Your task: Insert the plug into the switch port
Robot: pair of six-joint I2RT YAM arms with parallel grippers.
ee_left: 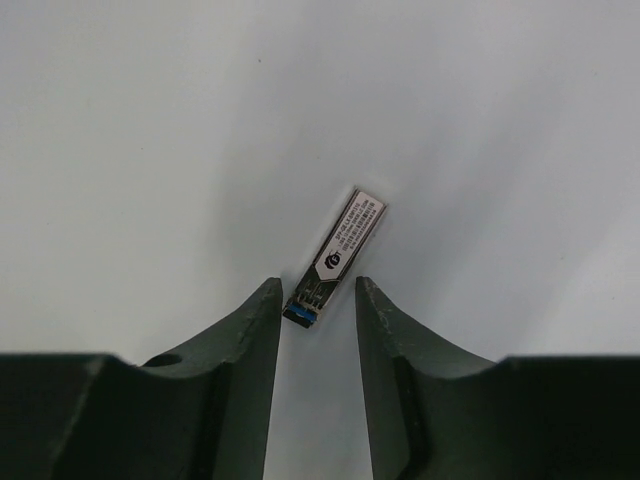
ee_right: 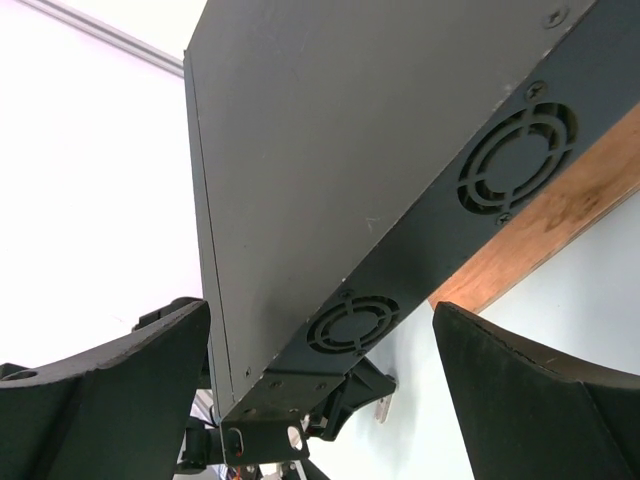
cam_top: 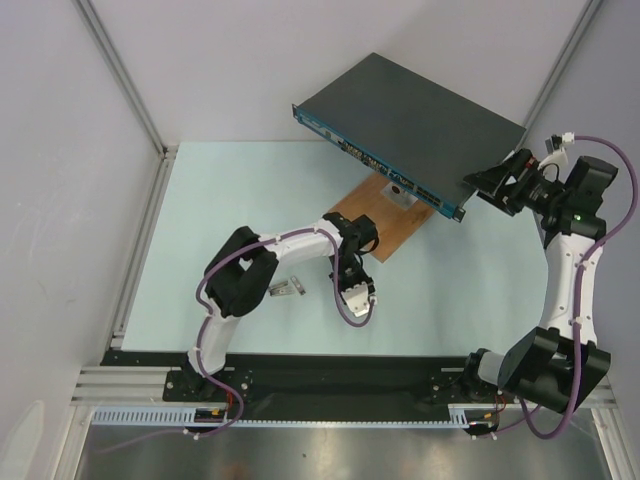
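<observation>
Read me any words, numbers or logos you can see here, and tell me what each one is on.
No text can be quoted.
The plug: its white label has a round dark logo and several lines of print, too small to read.
The switch: pale markings along its blue front strip, too small to read.
Its fan side, in the right wrist view: none.

I read the switch (cam_top: 420,115) as smooth, matt dark grey metal, and the board (cam_top: 395,225) as bare brown wood with visible grain. The plug (ee_left: 340,250) shows a silvery metal shell with a faintly glossy label; its blue end is probably plastic, though too small for me to be sure. The table (cam_top: 460,290) looks smooth and matt.
</observation>
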